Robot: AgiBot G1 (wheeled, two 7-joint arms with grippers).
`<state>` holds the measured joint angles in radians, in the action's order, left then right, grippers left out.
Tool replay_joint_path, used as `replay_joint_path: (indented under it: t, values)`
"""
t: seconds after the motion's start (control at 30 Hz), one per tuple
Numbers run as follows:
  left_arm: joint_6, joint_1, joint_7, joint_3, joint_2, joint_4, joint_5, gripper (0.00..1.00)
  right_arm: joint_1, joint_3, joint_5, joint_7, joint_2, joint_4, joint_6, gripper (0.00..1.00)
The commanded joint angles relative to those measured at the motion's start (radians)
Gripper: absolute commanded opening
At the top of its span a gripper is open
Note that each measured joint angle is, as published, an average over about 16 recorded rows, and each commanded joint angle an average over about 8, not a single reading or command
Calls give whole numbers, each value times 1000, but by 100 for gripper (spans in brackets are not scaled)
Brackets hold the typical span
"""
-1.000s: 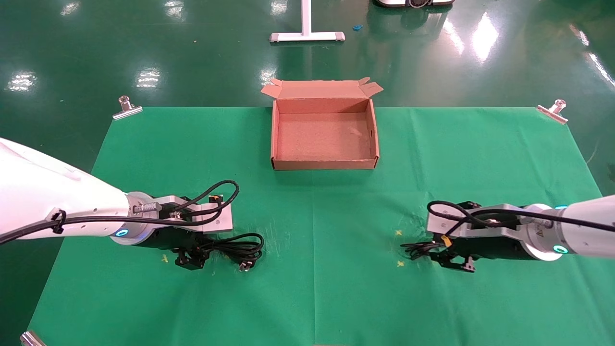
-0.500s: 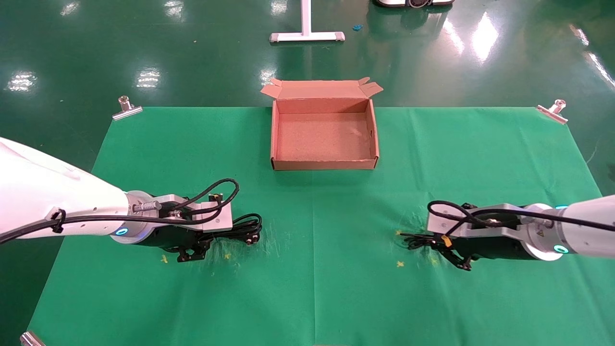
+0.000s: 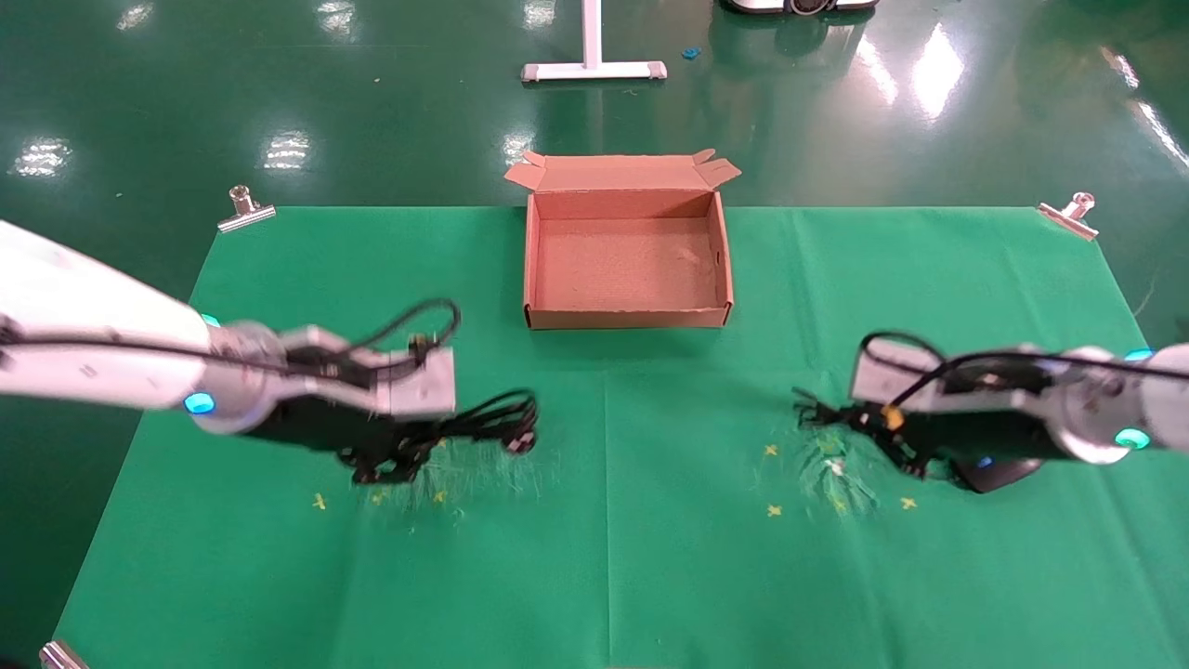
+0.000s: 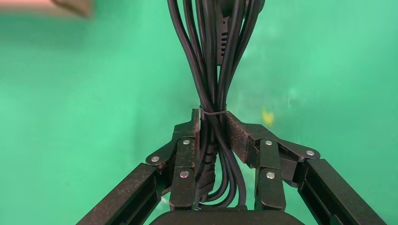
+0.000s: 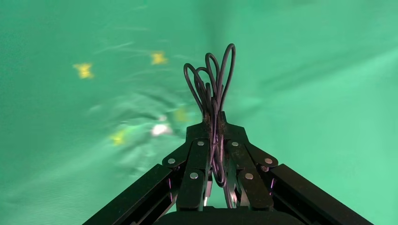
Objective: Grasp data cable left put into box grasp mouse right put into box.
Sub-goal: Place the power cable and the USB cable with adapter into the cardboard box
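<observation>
Right now your left tool (image 3: 385, 460) is clamped on the data cable (image 3: 488, 423), pads pinching the bundle at its wire tie; the left wrist view shows the loops and plug running out past the fingertips. From the head view the bundle hangs clear of the green bench cloth (image 3: 604, 557), left of centre, well short of the cardboard box (image 3: 627, 319), which sits open with its flap back at the far middle of the bench.

Your right tool (image 3: 906, 455) is closed on the mouse's thin bundled cord (image 5: 213, 93), not on the body. The mouse (image 3: 999, 472) itself shows as a dark oval under the tool in the head view, and you cannot tell from here whether it hangs free or rests on the cloth.

Judging by this, watch three things:

- A mouse carried by its cord can swing, so it may strike the near wall of the box or land outside it.
- That thin cord could slip through the pads if the bundle loosens under the mouse's weight.
- The cable's loose loops and plug trail beyond the left tool; if you bring them in low they may catch the box rim and drag the light box along the cloth.

Both arms will converge on one box, so crowding is possible.
</observation>
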<state>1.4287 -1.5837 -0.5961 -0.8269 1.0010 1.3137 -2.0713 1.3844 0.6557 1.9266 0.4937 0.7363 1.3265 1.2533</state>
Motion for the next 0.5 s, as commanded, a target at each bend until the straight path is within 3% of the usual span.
replay_joint_path:
  t: [0.03, 0.2, 0.5]
  values:
    - [4, -24, 13, 26, -12, 4, 46, 0, 15, -11, -7, -2, -9, 0, -1, 0]
    - [-149, -52, 84, 33, 85, -102, -3, 0, 60, -43, -22, 0, -41, 6, -2, 0]
    - [-478, -89, 321, -10, 344, -455, -3, 0, 104, -94, -72, -9, -138, 19, 29, 0]
